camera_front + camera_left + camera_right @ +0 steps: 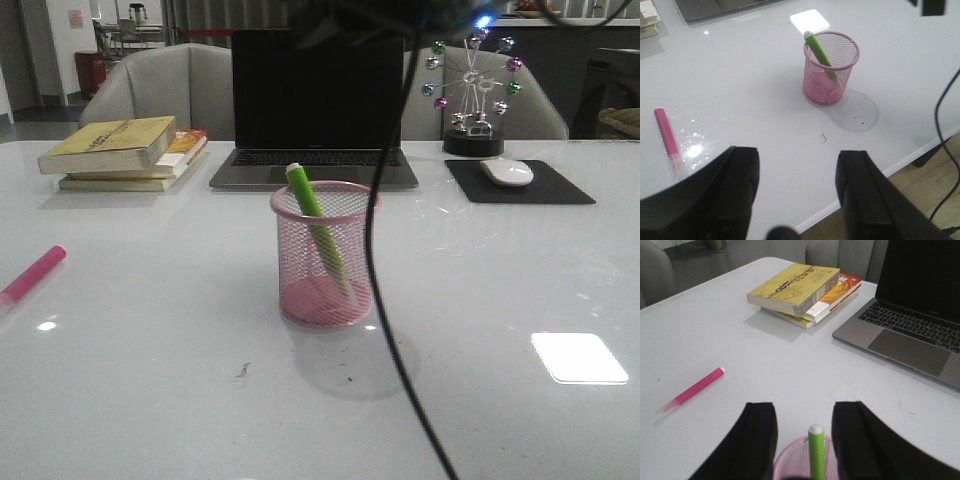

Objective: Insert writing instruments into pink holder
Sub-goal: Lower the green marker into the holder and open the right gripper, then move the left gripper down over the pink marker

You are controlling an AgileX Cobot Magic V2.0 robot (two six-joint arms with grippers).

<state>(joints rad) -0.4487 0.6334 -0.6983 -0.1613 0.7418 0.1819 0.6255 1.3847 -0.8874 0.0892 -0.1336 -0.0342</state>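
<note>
The pink holder (325,268) stands upright on the white counter (150,380), roughly midway between its left and right edges and nearer the front edge than the laptop (314,110) behind it. Inside the holder the lime green marker (318,232) leans, its upper end propped against the rim on the left side and poking above it, its lower end down at the base toward the right. The magenta marker (32,275) lies flat on the counter close to the left edge, well apart from the holder, untouched by either arm. In the right wrist view the right gripper (803,432) hangs directly over the holder (800,460) with its jaws about half open, the green marker (816,450) rising between the two dark fingers (757,440) without either one touching it. The left gripper (797,192) hovers over the counter near its front edge, jaws also about half open and holding nothing, with the magenta marker (667,139) off to one side and the holder (830,67) farther ahead. A stack of books (125,152) sits toward the back left corner, and a mouse (507,171) rests on a black pad (520,185) toward the back right, beside a small Ferris-wheel ornament (473,95). A black cable (385,300) hangs across the front view.
</note>
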